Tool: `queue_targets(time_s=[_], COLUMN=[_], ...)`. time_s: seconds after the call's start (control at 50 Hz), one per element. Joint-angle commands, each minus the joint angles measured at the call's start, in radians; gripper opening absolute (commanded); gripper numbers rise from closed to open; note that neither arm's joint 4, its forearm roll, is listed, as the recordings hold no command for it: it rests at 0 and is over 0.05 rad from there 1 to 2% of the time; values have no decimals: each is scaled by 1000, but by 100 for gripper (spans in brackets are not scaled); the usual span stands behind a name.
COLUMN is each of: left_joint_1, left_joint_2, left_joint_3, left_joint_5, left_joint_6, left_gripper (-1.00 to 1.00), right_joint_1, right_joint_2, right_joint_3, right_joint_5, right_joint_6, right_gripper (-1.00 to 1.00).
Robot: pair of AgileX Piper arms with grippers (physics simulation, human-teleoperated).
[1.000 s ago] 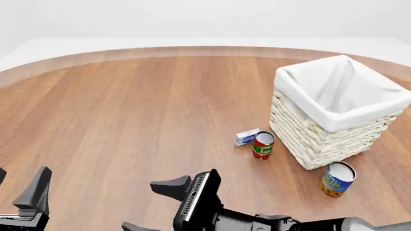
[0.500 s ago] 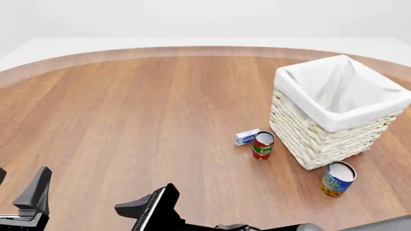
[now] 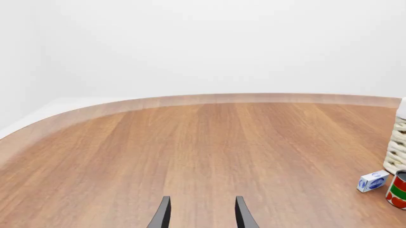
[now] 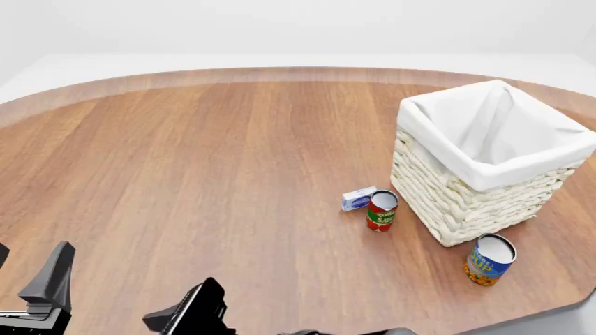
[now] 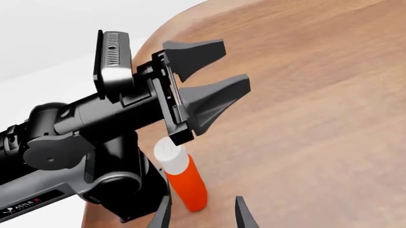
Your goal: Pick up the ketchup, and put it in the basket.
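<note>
The ketchup (image 5: 185,179), a red bottle with a white cap, shows only in the right wrist view. It stands upright on the table beside the left arm's base, just ahead of my right gripper (image 5: 201,214), which is open and apart from it. In the front view the right gripper (image 4: 179,317) sits low at the near edge, left of centre, and the ketchup is out of frame. My left gripper (image 4: 30,264) (image 3: 201,214) (image 5: 231,64) is open and empty at the near left. The cream wicker basket (image 4: 465,206) (image 3: 400,147) with its white liner stands at the right.
A red-and-green can (image 4: 382,210) (image 3: 398,190) and a small blue-and-white box (image 4: 359,198) (image 3: 373,181) sit left of the basket. A blue-and-yellow can (image 4: 489,259) stands in front of it. The left arm's body (image 5: 76,137) looms close to the ketchup.
The right arm has swung left and back toward the near edge in the front view. The left arm and the table objects have stayed put.
</note>
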Motion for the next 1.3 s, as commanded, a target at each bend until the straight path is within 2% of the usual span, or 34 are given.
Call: queue_targets(time_s=[0.02,0.64,1.3], left_joint_1=[0,0,0], left_joint_2=[0,0,0], left_joint_3=[0,0,0], left_joint_5=[0,0,0], left_joint_6=[0,0,0], left_gripper=[100,100,100], right_joint_1=[24,68,74], right_joint_2=[42,27,90], right_joint_3=[-37,-59,-116], right_joint_5=[27,36,44], right_joint_6=[24,43,72], right_gripper=[100,100,100])
